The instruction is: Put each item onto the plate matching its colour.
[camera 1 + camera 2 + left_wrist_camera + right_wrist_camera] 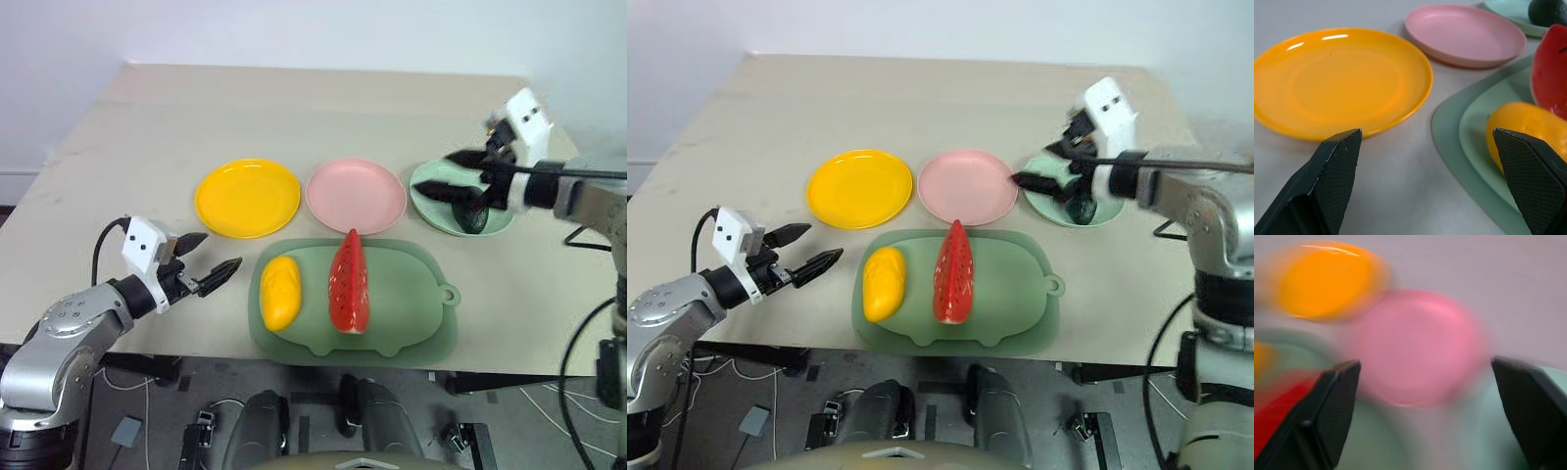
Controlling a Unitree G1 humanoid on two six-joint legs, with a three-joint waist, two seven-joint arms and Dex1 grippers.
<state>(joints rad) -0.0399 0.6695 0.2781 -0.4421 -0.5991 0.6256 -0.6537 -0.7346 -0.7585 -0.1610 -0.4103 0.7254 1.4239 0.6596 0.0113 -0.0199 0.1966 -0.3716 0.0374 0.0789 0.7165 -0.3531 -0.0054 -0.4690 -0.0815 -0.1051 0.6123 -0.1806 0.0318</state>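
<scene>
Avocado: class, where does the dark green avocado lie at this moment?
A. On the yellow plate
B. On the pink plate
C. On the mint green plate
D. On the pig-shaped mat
C: the avocado rests on the mint green plate, while the yellow and red toys lie on the mat.

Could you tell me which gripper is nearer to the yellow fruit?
Left. The left gripper hovers open just beside the yellow fruit; the right gripper is over the mint plate.
</scene>
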